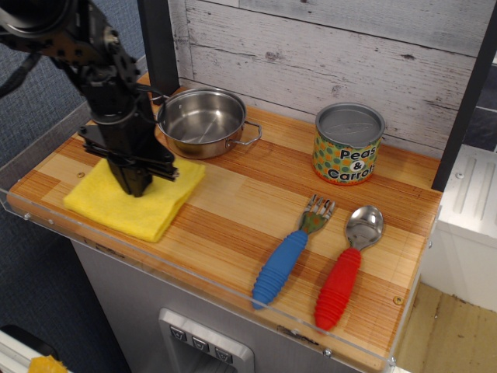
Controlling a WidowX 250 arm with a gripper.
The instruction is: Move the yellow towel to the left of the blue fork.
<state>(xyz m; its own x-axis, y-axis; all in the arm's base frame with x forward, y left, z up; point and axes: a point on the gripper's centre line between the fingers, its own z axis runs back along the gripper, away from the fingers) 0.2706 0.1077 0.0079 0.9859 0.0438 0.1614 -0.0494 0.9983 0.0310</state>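
Note:
The yellow towel [151,208] lies flat on the wooden counter at the front left, in front of the steel pot. My gripper [137,189] points straight down with its black fingertips pressed into the towel's middle; the fingers look closed together on the cloth. The blue fork [286,257] lies at the front right, handle toward the front edge, tines pointing back. The towel is well to the left of the fork, with bare wood between them.
A steel pot [201,120] stands right behind the gripper. A "Peas & Carrots" can [348,144] stands at the back right. A red-handled spoon [345,270] lies right of the fork. A clear lip [194,276] runs along the counter's front edge.

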